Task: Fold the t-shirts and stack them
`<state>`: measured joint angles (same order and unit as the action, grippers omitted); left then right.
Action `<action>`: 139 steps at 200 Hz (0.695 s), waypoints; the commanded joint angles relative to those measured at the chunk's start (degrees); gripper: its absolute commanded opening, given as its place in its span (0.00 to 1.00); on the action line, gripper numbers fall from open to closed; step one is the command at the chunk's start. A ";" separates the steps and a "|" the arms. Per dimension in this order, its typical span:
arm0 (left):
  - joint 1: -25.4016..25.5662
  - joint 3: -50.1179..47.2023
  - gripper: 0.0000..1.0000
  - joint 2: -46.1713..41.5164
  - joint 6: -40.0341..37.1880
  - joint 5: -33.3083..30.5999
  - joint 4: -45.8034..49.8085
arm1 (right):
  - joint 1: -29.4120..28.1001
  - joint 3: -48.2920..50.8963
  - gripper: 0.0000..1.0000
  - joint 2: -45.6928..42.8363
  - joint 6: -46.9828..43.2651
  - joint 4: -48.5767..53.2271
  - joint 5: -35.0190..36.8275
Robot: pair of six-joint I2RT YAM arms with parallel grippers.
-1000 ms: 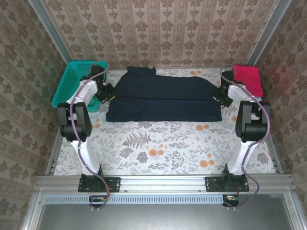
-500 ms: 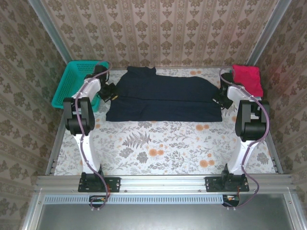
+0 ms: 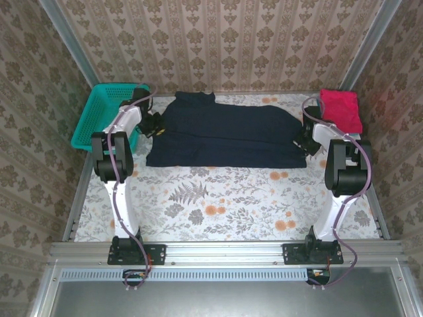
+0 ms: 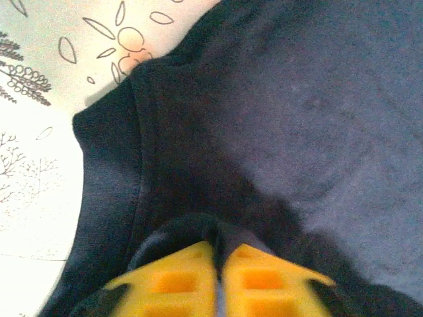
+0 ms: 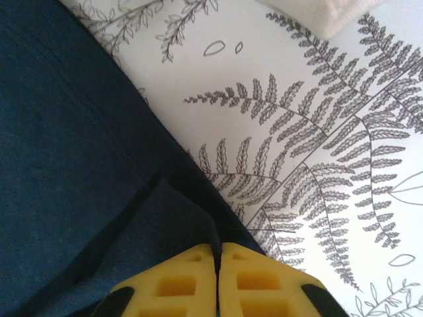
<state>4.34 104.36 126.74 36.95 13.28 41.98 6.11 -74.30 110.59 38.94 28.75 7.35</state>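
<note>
**A:** ok, where's everything sitting right now?

**B:** The navy shirt (image 3: 225, 132) is laid out flat across the far part of the table (image 3: 225, 198), with a crease running side to side and the collar end toward the back wall. The pink shirt (image 3: 342, 109) is folded up in the far right corner. The teal basket (image 3: 99, 112) is over at the far left, just beside the left arm.

**A:** and the grippers?

**B:** One at each end of the navy shirt. The left gripper (image 4: 218, 247) is at the left edge. From the wrist cam, its yellow fingers (image 4: 175, 281) are nearly together, with a pucker of dark cloth pinched between the tips. The right gripper (image 5: 217, 247) is at the right edge, fingers pressed together on a small raised fold right at the hem, with the fern-print tabletop just beside it.

**A:** any sign of a white one?

**B:** There's a bit of white cloth (image 5: 344, 13) in the top corner of the right wrist view, apart from the navy one. Can't tell more than that.
</note>
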 commanded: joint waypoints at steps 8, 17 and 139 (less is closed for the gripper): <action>-0.76 -1.24 0.44 -2.43 -1.02 0.67 -1.28 | -0.02 2.69 0.54 -5.88 -0.68 -6.19 2.14; -0.41 -2.67 0.54 -4.70 -1.08 0.70 -1.99 | -0.37 4.77 0.65 -8.90 -1.14 -7.63 2.77; 8.56 -20.16 0.98 -11.97 2.95 -0.63 -16.42 | -7.50 10.10 0.80 -5.17 -3.21 -13.26 -11.54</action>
<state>12.53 88.07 113.16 38.35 11.99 28.12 -1.87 -62.35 102.56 34.89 13.08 -0.67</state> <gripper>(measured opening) 0.981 0.809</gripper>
